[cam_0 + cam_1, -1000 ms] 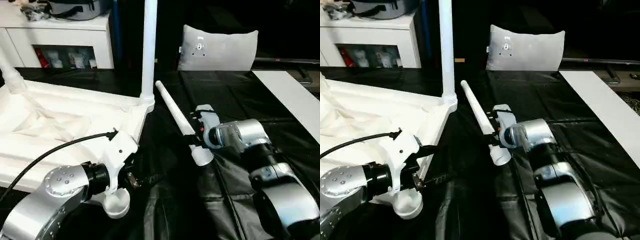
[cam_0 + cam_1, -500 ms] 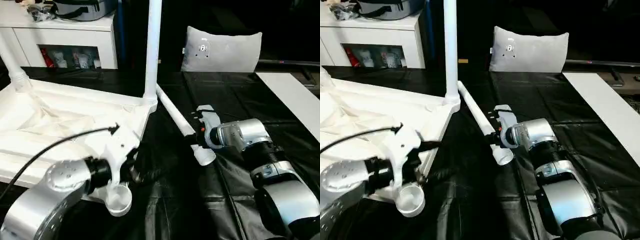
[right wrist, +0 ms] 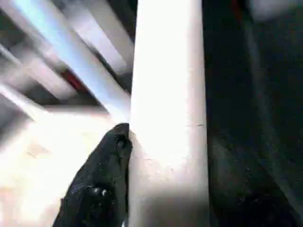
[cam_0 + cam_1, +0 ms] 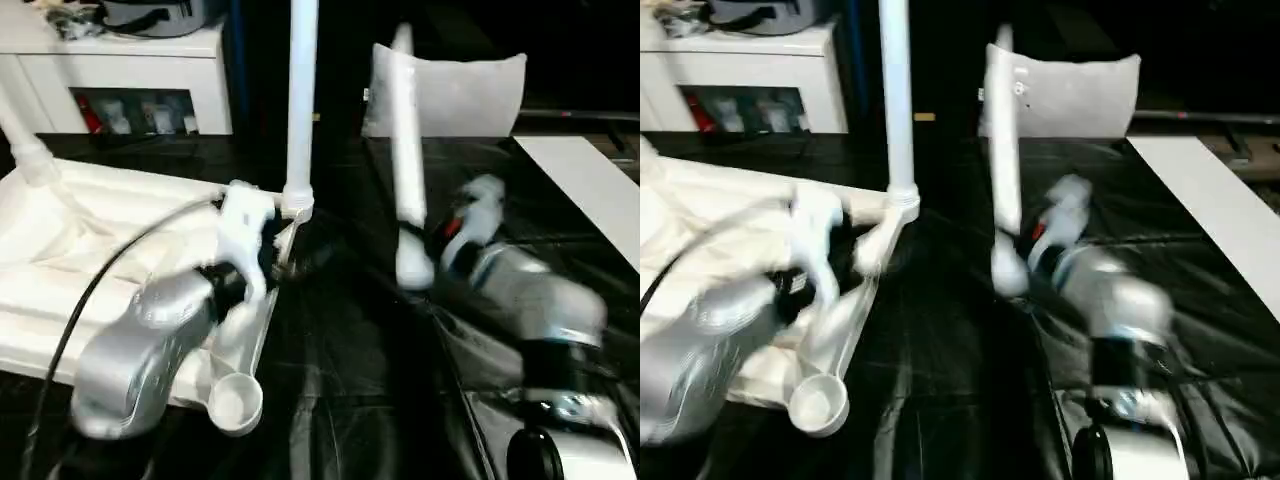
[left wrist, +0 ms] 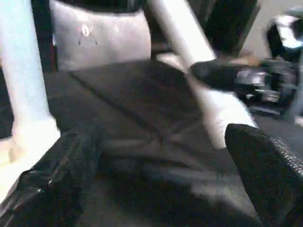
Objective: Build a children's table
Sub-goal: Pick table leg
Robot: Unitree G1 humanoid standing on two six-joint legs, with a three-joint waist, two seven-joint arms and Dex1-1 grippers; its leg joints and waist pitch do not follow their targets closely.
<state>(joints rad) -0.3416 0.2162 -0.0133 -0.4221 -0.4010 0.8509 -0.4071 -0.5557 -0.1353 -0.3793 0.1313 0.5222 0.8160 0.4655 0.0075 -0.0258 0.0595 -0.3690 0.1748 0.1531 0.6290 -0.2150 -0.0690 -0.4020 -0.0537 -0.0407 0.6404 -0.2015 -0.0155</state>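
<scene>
Table top (image 4: 90, 250) lies upside down on the black-covered surface (image 4: 330, 400), ribbed underside up. One mounted leg (image 4: 300, 100) stands upright in its far corner socket, just ahead of the left tool (image 5: 156, 184); a second mounted leg (image 4: 25, 135) rises at the far left corner. The empty near socket (image 4: 237, 402) sits at the near corner, back toward the robot from the left tool.

Right tool (image 4: 440, 245): pinching the loose leg (image 4: 405, 150) near its thick end, one black finger (image 3: 102, 184) pressed against the shaft. That leg is off the surface and nearly vertical, thin end up, thick end down beside the tool.

Left tool: black fingers (image 5: 262, 170) spread wide, nothing between them, pointing across the surface toward the loose leg and the right tool.

Step in hand, as judged: lifting the loose leg to hand it over to the left tool.

To do it well:
- keep the leg plumb, with the thick end lowest;
- grasp the shaft with the left tool before the right tool lets go.

Risk: the pinch is low on a long shaft, so the top may swing.
</scene>
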